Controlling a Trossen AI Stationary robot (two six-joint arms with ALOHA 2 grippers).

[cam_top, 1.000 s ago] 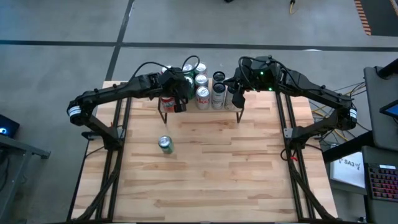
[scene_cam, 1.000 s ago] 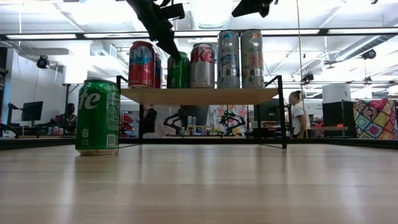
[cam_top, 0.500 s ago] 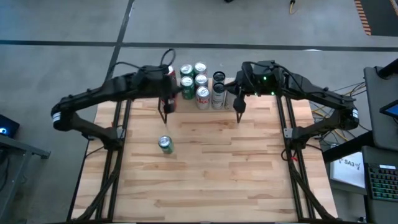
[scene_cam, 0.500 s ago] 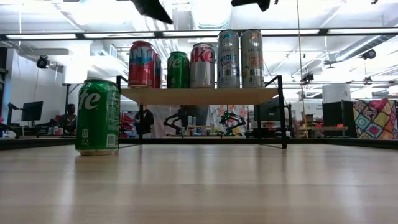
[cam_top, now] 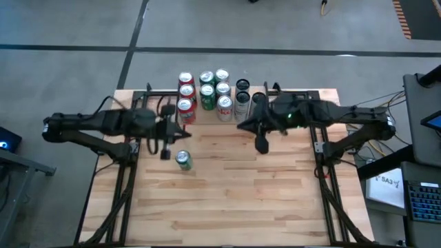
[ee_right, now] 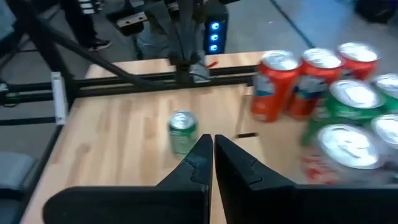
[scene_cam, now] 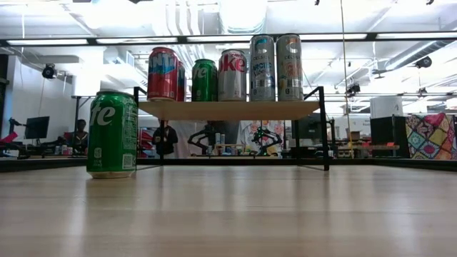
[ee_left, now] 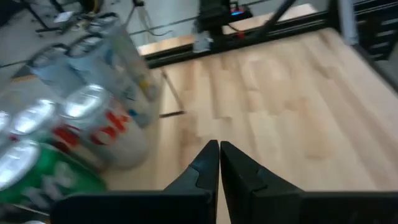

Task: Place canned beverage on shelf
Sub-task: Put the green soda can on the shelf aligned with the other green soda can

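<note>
high view: pale plank surface (cam_top: 234, 193) on grey floor; cylindrical green can (cam_top: 182, 160) stands before the shelf (scene_cam: 228, 109); left claw (cam_top: 165, 153) and right claw (cam_top: 261, 145) both pressed together, empty

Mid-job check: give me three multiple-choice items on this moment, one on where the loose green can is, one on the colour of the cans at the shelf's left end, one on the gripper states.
1. Where does the loose green can stand?
A. on the shelf
B. on the tabletop in front of the shelf
C. in the left gripper

2. What colour are the cans at the left end of the shelf in the high view?
A. red
B. blue
C. black

3. How are the two grippers?
A. both open
B. only the left shut
C. both shut, empty

Key: 1 B, it stands alone on the tabletop. 2 A, the red cans line that end. 3 C, the left gripper and the right gripper show fingers pressed together with nothing between.
</note>
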